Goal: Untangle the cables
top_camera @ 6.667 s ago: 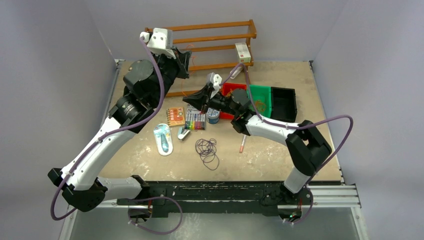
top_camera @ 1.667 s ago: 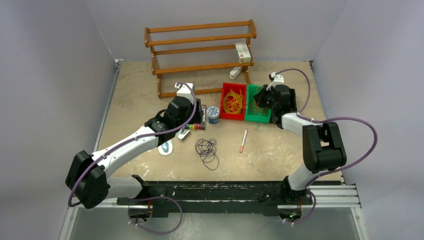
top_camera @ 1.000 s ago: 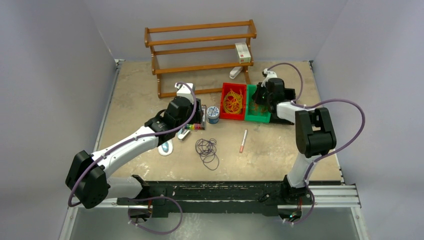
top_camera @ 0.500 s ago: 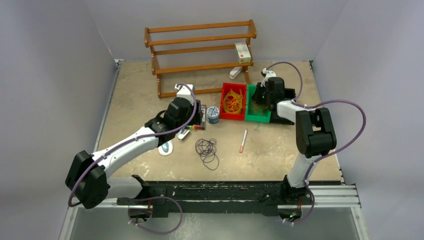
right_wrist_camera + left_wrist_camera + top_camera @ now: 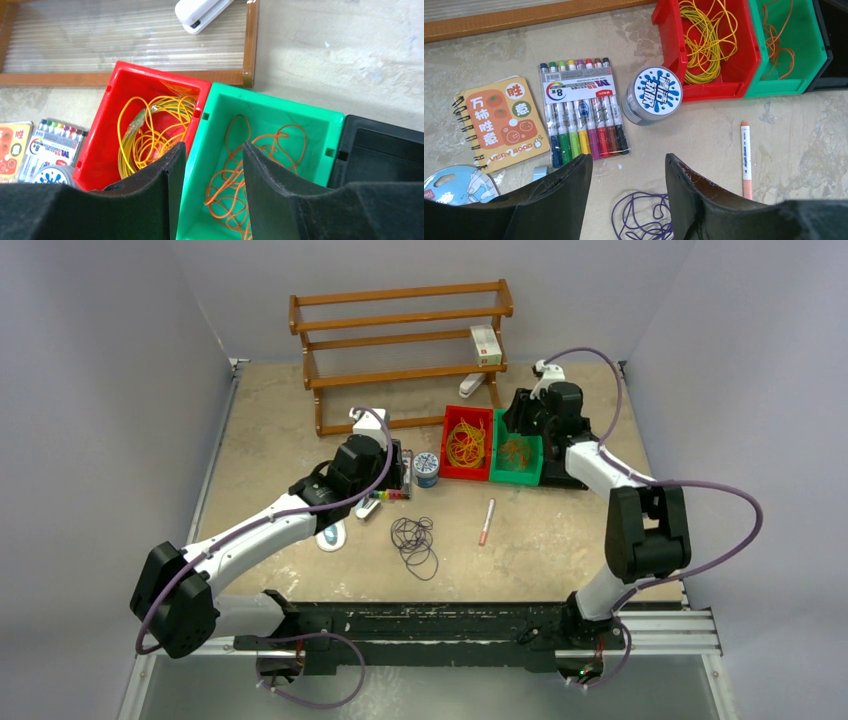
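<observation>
Cables first, since they're in three lots. The thin yellow wire loops are piled in the red plastic bin. The thin orange-red wire loops lie in the green plastic bin, which touches the red one on its right. The dark purple wire loops are a loose tangle out on the beige tabletop, nearer my bases and well apart from the bins

My left jaws are spread wide with nothing in them, hanging over the tabletop. In the left wrist view the top of the purple tangle shows in the gap between my two black fingers

My right jaws are wide apart too and holding nothing, up above the bins. That wrist view looks down between the black fingers at the orange-red wire loops in the green bin

Other stuff around:
- a black plastic bin sits against the far side of the green one
- a round tin with a white-and-blue lid stands just beside the red bin
- a clear pack of coloured markers lies next to the tin
- an orange spiral notebook lies beside the markers
- a pink-and-white pen lies flat near the purple tangle, not touching it
- a white stapler lies by the foot of the brown wooden rack
</observation>
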{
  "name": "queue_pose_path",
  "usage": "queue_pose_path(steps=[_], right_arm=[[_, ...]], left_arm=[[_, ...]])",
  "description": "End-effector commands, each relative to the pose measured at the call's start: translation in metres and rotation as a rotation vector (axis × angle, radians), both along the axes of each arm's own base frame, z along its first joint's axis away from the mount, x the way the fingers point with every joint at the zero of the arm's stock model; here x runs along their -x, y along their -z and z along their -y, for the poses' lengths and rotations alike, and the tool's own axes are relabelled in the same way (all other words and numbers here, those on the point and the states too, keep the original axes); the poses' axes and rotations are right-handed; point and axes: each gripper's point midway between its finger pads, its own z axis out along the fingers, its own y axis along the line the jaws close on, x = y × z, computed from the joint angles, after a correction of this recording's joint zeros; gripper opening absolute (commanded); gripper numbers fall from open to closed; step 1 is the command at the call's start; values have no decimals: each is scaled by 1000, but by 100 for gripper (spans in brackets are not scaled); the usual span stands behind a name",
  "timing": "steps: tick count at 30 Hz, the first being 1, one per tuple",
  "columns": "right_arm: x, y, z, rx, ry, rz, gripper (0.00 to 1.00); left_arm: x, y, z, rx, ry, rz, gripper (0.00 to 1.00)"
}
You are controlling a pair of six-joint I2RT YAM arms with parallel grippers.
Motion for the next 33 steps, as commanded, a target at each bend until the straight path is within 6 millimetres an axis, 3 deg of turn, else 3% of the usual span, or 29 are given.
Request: queue_pose_path(steps=[1, 6, 10, 12, 19, 27, 33], right_arm=[[-1, -44, 13, 11, 60, 95, 49], [13, -55, 17, 14, 75, 113, 42], [26, -64, 4, 12, -29, 144, 41], [37, -74, -12, -31, -117, 171, 43], [94, -73, -67, -88, -388, 189, 46], [177, -38, -157, -20, -882, 204, 58], [207, -19, -192, -7, -1063, 219, 63]], left_arm=[[-3, -16, 0, 41, -9, 46, 55], [-3, -13, 2, 42, -1, 38, 54], [0, -6, 6, 44, 20, 14, 54], [4, 1, 7, 43, 32, -9, 54], [22, 29, 8, 73, 51, -89, 55], [20, 29, 6, 104, 15, -82, 55], [13, 18, -10, 76, -61, -35, 54]])
